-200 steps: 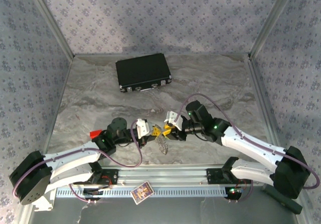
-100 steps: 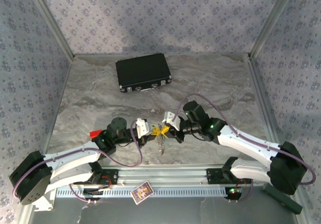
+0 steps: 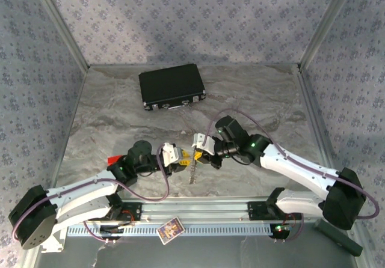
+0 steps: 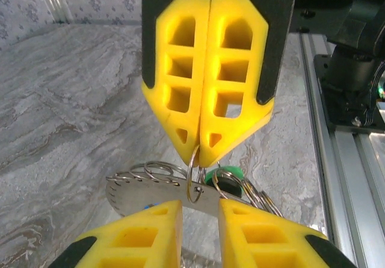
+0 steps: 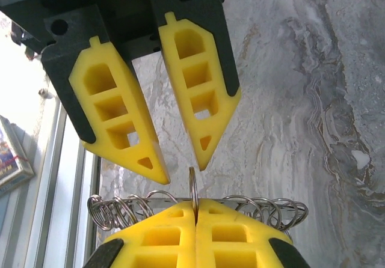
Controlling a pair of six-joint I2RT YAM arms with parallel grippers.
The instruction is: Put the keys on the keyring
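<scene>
Right gripper [image 4: 199, 157]: two yellow fingers pressed together, pinching one thin wire loop [image 5: 192, 187] of the single silvery metal keyring [image 4: 139, 194]. The keyring hangs below these fingertips, between the two grippers, over the near part of the grey marbled table [image 3: 258, 94].

Left gripper [image 5: 180, 169]: two yellow fingers spread, with the loop in the gap between them.

One green plastic key head [image 4: 224, 176] sits against the keyring. One black rectangular case [image 3: 172, 86] lies well apart, at the rear.

The worktop [image 3: 120, 118] is viewed from high behind, while the keyring [image 4: 144, 194] is seen close-up by both facing wrist cameras.
</scene>
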